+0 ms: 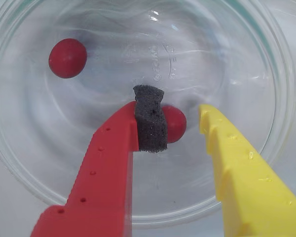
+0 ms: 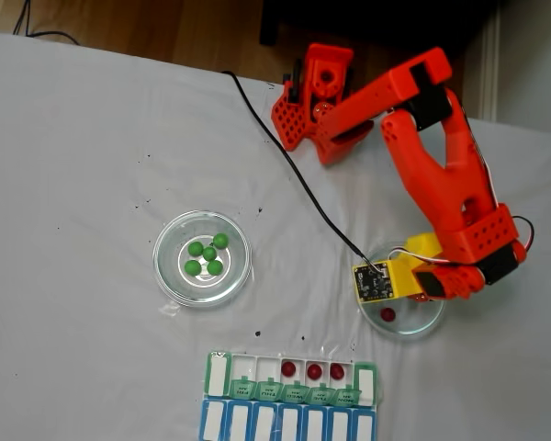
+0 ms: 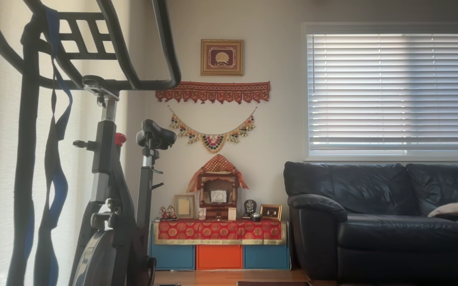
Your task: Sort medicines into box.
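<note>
I see an orange-red printed arm (image 2: 441,175) with a black cable (image 2: 285,165). Its gripper (image 1: 182,126) has one red finger (image 1: 103,173) tipped with dark foam (image 1: 150,121) and one yellow serrated finger (image 1: 241,173), both with small holes.

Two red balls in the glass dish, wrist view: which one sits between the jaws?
The red ball touching the grey foam pad on the red jaw; the other red ball lies apart at upper left.

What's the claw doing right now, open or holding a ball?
Claw: open inside the glass dish, straddling a red ball that sits against the foam pad; not clamped yet.
</note>
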